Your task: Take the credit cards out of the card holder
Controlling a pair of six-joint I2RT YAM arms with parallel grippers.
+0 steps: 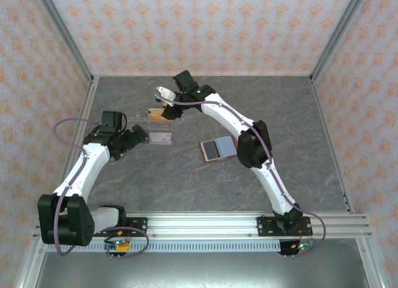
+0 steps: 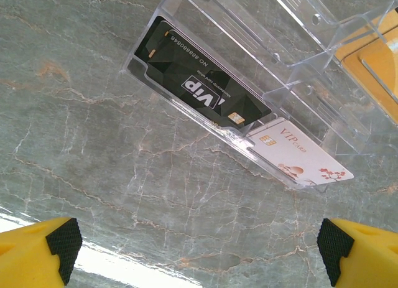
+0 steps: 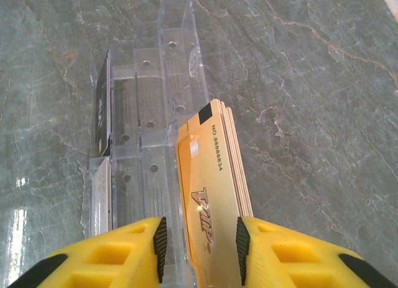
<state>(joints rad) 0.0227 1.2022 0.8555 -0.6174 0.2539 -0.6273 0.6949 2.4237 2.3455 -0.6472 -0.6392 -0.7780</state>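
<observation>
Two grippers sit at one clear rack point(image 1: 158, 134) on the grey marbled table point(image 1: 280, 114).

The right gripper point(image 3: 201, 247) is over the rack slot farthest from the left gripper. Its yellow fingers are partly parted, with a stack of gold cards point(image 3: 208, 195) between the black pads. The rack's clear wall and a narrow gap show between the left-hand pad and the front card's face. The other pad is right at the back of the stack, and I cannot tell whether it touches. The gold cards stand on edge in the slot, with the VIP lettering towards the left-hand pad.

The left gripper point(image 2: 199, 250) is spread as wide as it goes, with nothing between its fingers and bare table beneath. Just ahead of it, the nearest slot holds a black card point(image 2: 199, 89) and a pale card point(image 2: 298, 154) side by side. The black card is to the gripper's left and the pale one to its right, and both lean back behind the clear front lip.

The card holder point(image 1: 217, 149) lies open on the table with its blue-grey inside up and a red-brown edge. It is well apart from both grippers, on the right gripper's right and nearer the arm bases, beside the right arm's elbow.
</observation>
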